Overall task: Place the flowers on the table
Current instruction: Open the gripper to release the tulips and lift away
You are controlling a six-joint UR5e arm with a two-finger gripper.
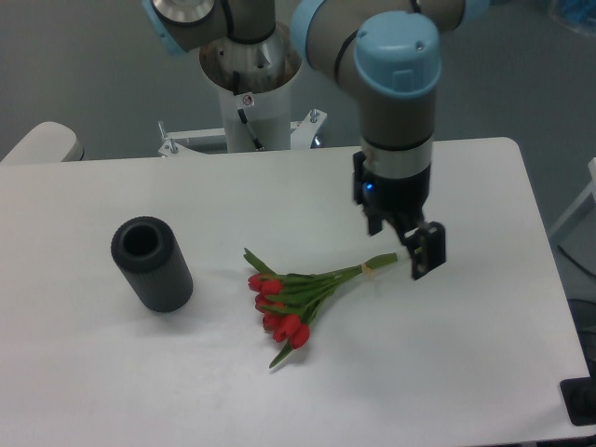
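your flowers (296, 296) lie flat on the bench (484, 372), a smooth matte white top with rounded corners. the bunch is a cluster of glossy red buds with pointed green leaves, fanning out at the lower left, while the thin green stems gather into one tied bundle running up to the right. so the long axis slants from lower left to upper right, heads toward the front, cut ends toward the gripper (416, 253). the gripper hangs high above the stem ends, its dark fingers (429, 251) apart and holding nothing. well to the left of the flowers you have a dark grey cylinder (152, 263), ribbed on its side, hollow at the top, tilted slightly in this view.
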